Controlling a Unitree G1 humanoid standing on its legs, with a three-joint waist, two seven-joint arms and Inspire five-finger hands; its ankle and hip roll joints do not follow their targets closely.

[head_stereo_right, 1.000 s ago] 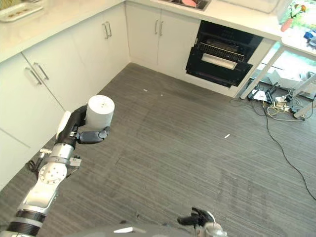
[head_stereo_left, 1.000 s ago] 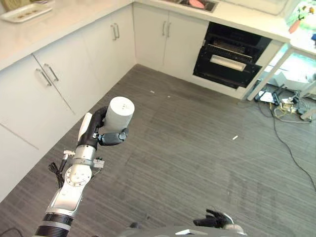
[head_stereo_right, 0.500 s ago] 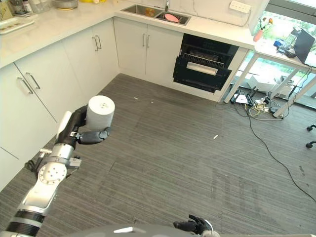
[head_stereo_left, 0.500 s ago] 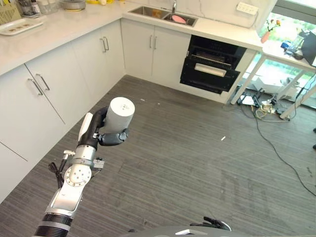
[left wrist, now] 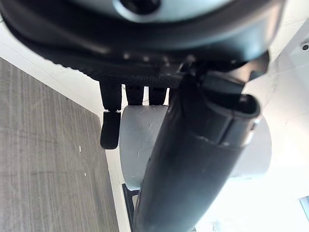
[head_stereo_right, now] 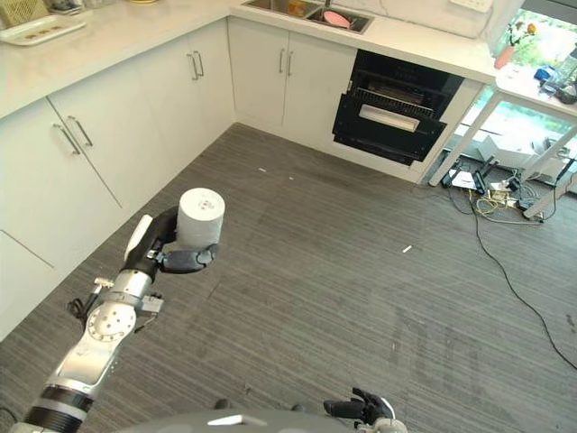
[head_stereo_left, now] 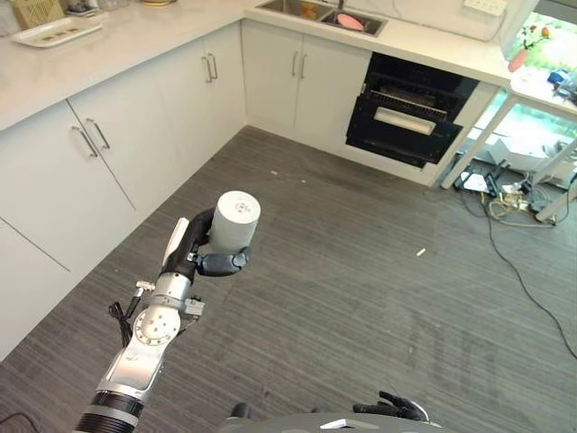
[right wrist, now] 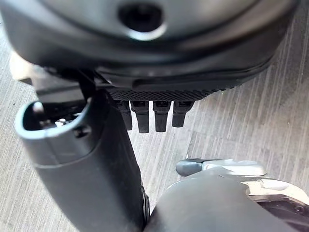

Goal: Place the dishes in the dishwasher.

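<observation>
The cup (head_stereo_left: 234,220), a pale grey cylinder held bottom-up, sits in the left hand (head_stereo_left: 209,253), whose fingers and thumb are curled round its side; the left wrist view shows the same clasp, fingers (left wrist: 110,129) against the cup's wall. It is carried out in front of the robot, above the grey floor (head_stereo_left: 361,298).

Against half a second ago the whole scene has shifted: the cabinets (head_stereo_left: 135,144) and the dishwasher (head_stereo_left: 410,117) sit differently in the picture, so the head camera has moved. The arm and cup have also drifted a little toward the middle of the view, the hold unchanged. I judge the robot is in the carrying step, on its way to the open dishwasher, which is well apart from the cup, across the floor under the counter (head_stereo_left: 424,41) by the sink (head_stereo_left: 329,13).

The right hand (head_stereo_left: 397,408) hangs low, its fingers relaxed and empty.
</observation>
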